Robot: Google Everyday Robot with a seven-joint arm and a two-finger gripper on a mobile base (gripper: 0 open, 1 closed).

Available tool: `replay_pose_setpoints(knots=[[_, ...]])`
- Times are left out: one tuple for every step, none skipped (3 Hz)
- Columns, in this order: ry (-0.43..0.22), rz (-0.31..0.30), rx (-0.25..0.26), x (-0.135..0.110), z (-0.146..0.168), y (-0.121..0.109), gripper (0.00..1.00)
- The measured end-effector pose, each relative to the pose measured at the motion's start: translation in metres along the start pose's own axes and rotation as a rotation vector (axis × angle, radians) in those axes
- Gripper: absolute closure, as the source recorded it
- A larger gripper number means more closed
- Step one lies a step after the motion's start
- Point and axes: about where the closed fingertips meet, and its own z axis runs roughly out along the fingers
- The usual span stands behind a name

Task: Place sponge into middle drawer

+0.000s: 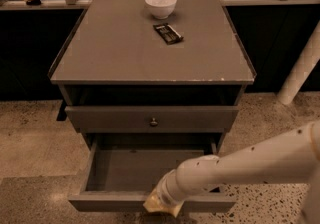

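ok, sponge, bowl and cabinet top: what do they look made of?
Sponge, at the hand over the front edge of the middle drawer: pale yellow, matte, ragged-edged, likely foam. Bowl: white, smooth, faint sheen, ceramic or plastic. Cabinet top: grey matte, chipped pale at the front edge, probably painted or laminated board.

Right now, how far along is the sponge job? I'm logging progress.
Done: the middle drawer is pulled open, with its floor showing. In hand: the sponge is at the claw, over the drawer's front edge at the bottom of the view, not yet inside. Left: bring the sponge in over the drawer floor and release it there.
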Motion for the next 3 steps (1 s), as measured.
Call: replay_pose_setpoints(knots=[[0.035,0.030,-0.019,0.0271,0.0203,0.0160,1.00],[0.033,0.028,-0.017,0.0263,0.0193,0.0157,1.00],[0.020,0.020,0.008,0.0195,0.0113,0.0096,1.00]])
